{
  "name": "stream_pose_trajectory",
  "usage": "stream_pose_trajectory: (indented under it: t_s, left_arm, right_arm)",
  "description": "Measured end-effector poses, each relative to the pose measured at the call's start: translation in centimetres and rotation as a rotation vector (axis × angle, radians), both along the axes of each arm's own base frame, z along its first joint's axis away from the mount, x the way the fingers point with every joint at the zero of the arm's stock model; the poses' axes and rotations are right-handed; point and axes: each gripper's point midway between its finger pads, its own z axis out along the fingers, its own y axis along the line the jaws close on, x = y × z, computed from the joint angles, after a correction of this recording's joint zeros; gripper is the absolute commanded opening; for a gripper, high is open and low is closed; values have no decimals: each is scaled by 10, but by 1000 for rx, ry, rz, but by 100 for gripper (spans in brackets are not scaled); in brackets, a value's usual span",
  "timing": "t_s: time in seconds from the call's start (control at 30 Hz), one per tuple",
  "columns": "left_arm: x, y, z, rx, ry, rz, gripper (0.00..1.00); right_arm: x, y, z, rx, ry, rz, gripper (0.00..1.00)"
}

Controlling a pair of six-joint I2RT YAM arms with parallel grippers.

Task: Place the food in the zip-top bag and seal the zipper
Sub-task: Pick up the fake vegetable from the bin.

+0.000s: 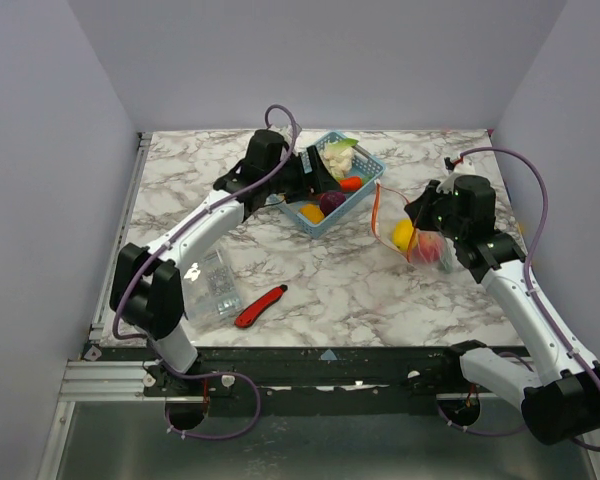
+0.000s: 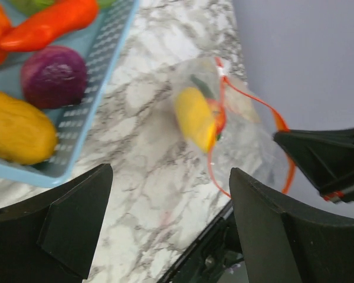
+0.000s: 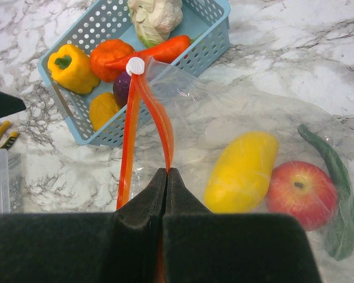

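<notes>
The clear zip-top bag (image 3: 242, 124) lies on the marble at the right, its mouth open. It holds a yellow mango (image 3: 241, 171), a red apple (image 3: 301, 193) and a green pepper (image 3: 336, 177). My right gripper (image 3: 167, 171) is shut on the orange-red zipper (image 3: 159, 121) and holds that edge of the mouth up. In the top view the bag (image 1: 420, 240) sits by the right gripper (image 1: 420, 215). My left gripper (image 2: 171, 230) is open and empty, high over the table beside the blue basket (image 2: 76, 124). The basket holds several food pieces, among them a purple piece (image 2: 53, 75) and an orange carrot (image 2: 47, 23).
A red utility knife (image 1: 261, 305) and a clear ridged box (image 1: 210, 285) lie near the front left. The basket (image 1: 365, 195) stands at the back middle with a white cauliflower (image 1: 336, 158) in it. Grey walls close in three sides.
</notes>
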Motion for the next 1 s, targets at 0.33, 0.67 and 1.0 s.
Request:
stream_pose_trajectory:
  t_s: [0.33,0.67,1.0]
  left_arm:
    - [62,14,-59,295,14,24,81]
    - [84,26,-105,501,56,1,80]
    - [92,15,-132,485,118,13,78]
  right_arm:
    - [0,1,-1,2,3,6,0]
    - [0,3,-2,5,7,15,0]
    - [0,3,-3,-1,5,19,0]
